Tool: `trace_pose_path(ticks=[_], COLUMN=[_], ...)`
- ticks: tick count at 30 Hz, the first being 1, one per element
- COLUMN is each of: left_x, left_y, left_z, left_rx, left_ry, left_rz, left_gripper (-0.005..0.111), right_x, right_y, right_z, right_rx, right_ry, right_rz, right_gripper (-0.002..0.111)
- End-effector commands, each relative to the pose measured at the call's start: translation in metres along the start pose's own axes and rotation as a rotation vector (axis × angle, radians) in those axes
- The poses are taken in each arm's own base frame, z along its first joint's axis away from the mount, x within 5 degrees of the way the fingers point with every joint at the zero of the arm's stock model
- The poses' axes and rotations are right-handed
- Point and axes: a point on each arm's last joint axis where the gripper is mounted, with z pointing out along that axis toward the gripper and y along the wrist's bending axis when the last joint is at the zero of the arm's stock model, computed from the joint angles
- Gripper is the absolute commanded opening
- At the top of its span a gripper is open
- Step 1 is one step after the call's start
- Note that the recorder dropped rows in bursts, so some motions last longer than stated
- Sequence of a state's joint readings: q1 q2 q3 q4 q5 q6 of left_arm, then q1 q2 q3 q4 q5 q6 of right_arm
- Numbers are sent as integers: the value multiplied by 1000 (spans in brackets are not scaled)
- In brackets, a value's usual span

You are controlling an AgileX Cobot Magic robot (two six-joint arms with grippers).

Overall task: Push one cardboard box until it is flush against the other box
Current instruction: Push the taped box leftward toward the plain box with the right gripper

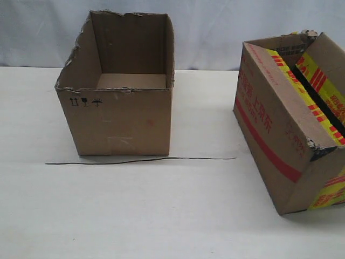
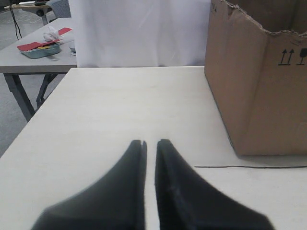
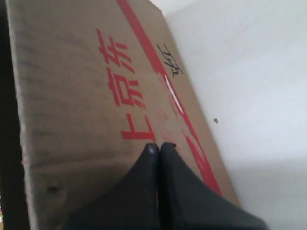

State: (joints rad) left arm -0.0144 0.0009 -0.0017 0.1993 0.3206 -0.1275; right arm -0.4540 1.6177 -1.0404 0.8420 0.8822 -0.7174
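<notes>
left gripper [image 2: 149,142] fingers nearly together with a slim gap, gripping nothing, over the white table [image 2: 120,105] beside the plain brown open-top cardboard box with ragged rim [image 1: 123,121], whose front carries small black handling symbols [image 1: 85,102] (arrows, glass, umbrella). well apart to its right sits the skewed brown cardboard box with yellow-and-red tape and a red stripe [image 1: 269,135]; it reads "京东" in red plus an unreadable black scrawl, looks light and thin-walled, and should slide easily, so push low on a broad side. right gripper [image 3: 159,146] pinched closed, empty, tips at that printed side, contact unclear.
</notes>
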Motion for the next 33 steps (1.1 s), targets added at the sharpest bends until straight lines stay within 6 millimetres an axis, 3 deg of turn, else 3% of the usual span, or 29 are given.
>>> trace_pose_path(ticks=[1,8,15,21,33], left_x=[-1,-1,-1,-1,-1], left_y=[-1,-1,-1,-1,-1], left_z=[0,0,0,0,0], left_rx=[11,11,11,11,11], left_ry=[-11,-11,-11,-11,-11], left_rz=[-11,-11,-11,-11,-11], left_gripper=[0,0,0,0,0], right_x=[0,1,5,6,6], right_y=[-4,-4,15,32,51], right_z=[5,26,66,89,114], right_rx=[-22,-110,-118,-211,-328], right_ry=[7,45,85,68,23], right_rz=[13,41,-15,-12,37], right_gripper=[0,0,0,0,0])
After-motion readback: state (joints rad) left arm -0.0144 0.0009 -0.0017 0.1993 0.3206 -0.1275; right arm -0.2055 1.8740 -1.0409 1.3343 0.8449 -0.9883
